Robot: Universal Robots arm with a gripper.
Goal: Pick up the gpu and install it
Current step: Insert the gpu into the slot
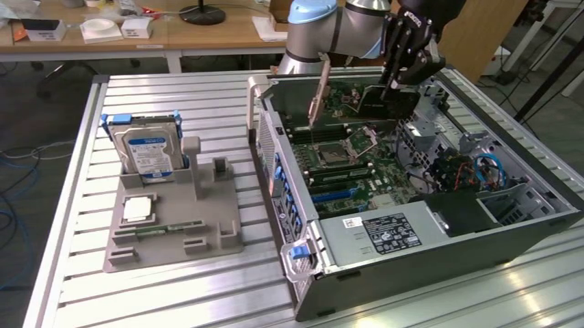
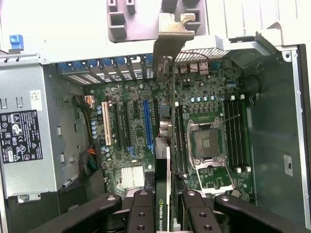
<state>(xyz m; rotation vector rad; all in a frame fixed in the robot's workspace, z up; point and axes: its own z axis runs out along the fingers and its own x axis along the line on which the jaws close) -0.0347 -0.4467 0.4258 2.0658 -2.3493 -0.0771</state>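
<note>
My gripper (image 1: 408, 72) hangs over the far end of the open computer case (image 1: 538, 225), shut on the gpu (image 1: 365, 102). The card hangs on edge above the motherboard (image 1: 351, 171), its silver end bracket (image 1: 316, 102) toward the exterior view's left. In the wrist view the gpu (image 2: 166, 160) runs edge-on away from my gripper (image 2: 167, 216), with the black fingers (image 2: 143, 213) clamped on both sides and the bracket (image 2: 172, 34) at the far end. It floats above the board, high above the blue expansion slot (image 2: 147, 126) and apart from it.
A grey holder (image 1: 215, 225) on the slatted metal table carries a hard drive with a blue label (image 1: 150, 154), a square chip (image 1: 137, 208) and a memory stick (image 1: 169, 229). Inside the case sit the power supply (image 1: 388, 236), the processor socket (image 2: 206, 143) and blue cables (image 1: 488, 167).
</note>
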